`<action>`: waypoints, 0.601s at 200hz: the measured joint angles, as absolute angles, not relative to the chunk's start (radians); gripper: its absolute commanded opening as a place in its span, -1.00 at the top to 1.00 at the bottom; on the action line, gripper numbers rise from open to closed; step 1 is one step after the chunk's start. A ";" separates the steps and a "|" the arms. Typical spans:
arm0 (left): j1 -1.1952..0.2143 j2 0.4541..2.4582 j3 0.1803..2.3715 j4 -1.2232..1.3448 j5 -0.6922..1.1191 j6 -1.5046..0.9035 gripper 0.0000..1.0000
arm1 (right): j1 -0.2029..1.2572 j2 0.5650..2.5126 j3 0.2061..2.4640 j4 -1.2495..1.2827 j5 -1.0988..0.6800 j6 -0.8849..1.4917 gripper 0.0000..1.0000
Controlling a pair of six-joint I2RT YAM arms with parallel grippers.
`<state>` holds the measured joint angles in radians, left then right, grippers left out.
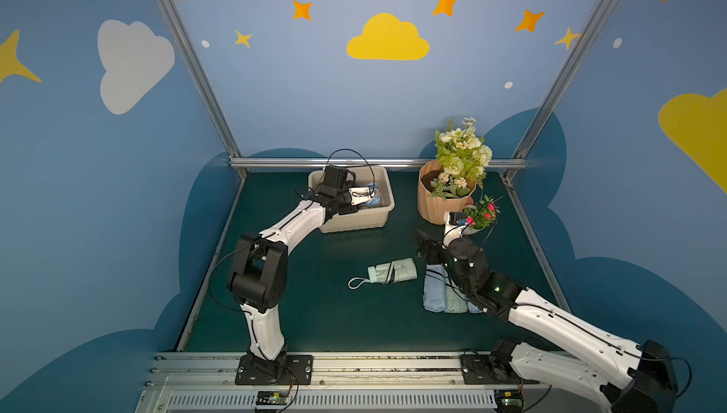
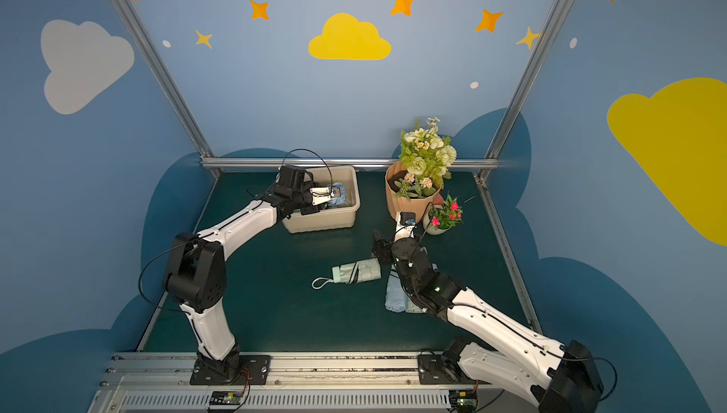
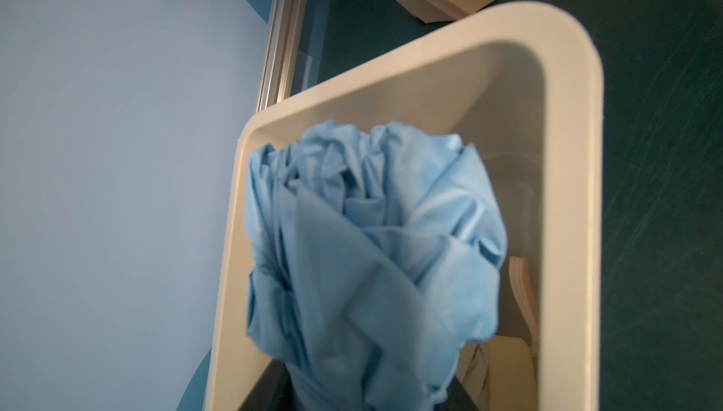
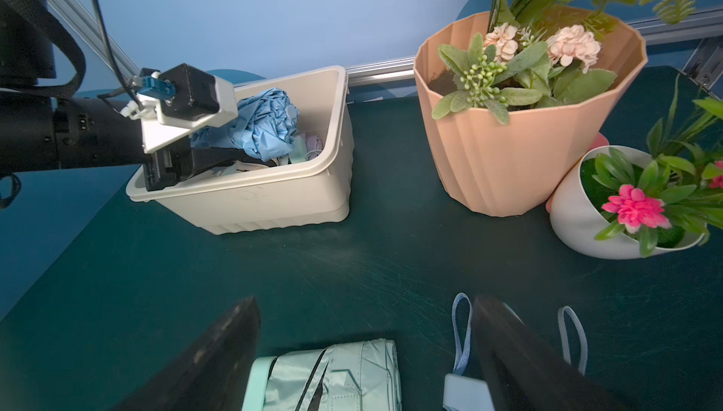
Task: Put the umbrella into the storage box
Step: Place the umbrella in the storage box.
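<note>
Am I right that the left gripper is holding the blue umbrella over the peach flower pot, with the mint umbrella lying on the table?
Not quite: the left gripper holds the blue umbrella over the storage box, as the right wrist view shows; the mint umbrella lies on the table.

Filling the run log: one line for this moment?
left gripper: shut on blue umbrella, in box | right gripper: open over mint umbrella | step: release pending

Storage box (image 1: 354, 221) — left of pot (image 1: 429, 205)
</note>
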<state>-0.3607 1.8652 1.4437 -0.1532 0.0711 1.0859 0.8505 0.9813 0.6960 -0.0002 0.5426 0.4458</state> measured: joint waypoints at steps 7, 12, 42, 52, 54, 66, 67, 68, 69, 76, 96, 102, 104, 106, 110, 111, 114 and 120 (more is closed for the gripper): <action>-0.361 1.869 1.443 -0.152 0.071 1.084 0.35 | 0.850 0.981 0.696 0.000 0.543 0.445 -0.79; -0.363 1.872 1.443 -0.149 0.069 1.082 0.16 | 0.850 0.982 0.696 0.001 0.543 0.445 -0.79; -0.367 1.876 1.443 -0.091 0.049 1.067 -0.59 | 0.850 0.984 0.696 0.003 0.542 0.440 -0.79; -0.367 1.876 1.443 -0.073 0.047 1.060 -0.68 | 0.850 0.985 0.696 0.003 0.542 0.440 -0.79; -0.367 1.876 1.444 -0.069 0.044 1.057 -0.70 | 0.850 0.986 0.696 0.003 0.542 0.440 -0.79; -0.366 1.874 1.444 -0.058 0.044 1.053 -0.76 | 0.850 0.988 0.696 0.003 0.542 0.440 -0.79; -0.366 1.874 1.444 -0.057 0.044 1.051 -0.77 | 0.850 0.989 0.696 0.003 0.542 0.440 -0.79; -0.366 1.873 1.444 -0.057 0.045 1.051 -0.77 | 0.850 0.989 0.696 0.003 0.542 0.440 -0.78; -0.366 1.872 1.444 -0.057 0.045 1.052 -0.78 | 0.850 0.989 0.696 0.003 0.542 0.440 -0.78; -0.366 1.869 1.444 -0.060 0.046 1.050 -0.80 | 0.850 0.990 0.696 0.003 0.542 0.439 -0.79; -0.366 1.850 1.444 -0.079 0.057 1.045 -0.83 | 0.850 0.990 0.696 0.003 0.542 0.437 -0.79; -0.366 1.839 1.444 -0.088 0.058 1.044 -0.84 | 0.850 0.990 0.696 0.003 0.541 0.438 -0.79; -0.366 1.836 1.444 -0.090 0.060 1.044 -0.84 | 0.850 0.990 0.696 0.003 0.541 0.438 -0.79; -0.366 1.833 1.444 -0.093 0.061 1.044 -0.84 | 0.850 0.990 0.696 0.003 0.541 0.438 -0.79; -0.364 1.822 1.444 -0.099 0.066 1.044 -0.84 | 0.850 0.990 0.696 0.003 0.541 0.438 -0.79; -0.364 1.819 1.444 -0.103 0.067 1.044 -0.84 | 0.850 0.990 0.696 0.003 0.541 0.437 -0.79; -0.363 1.811 1.444 -0.108 0.070 1.044 -0.84 | 0.850 0.990 0.696 0.003 0.541 0.437 -0.79; -0.360 1.791 1.444 -0.122 0.078 1.043 -0.84 | 0.850 0.990 0.696 0.003 0.541 0.437 -0.79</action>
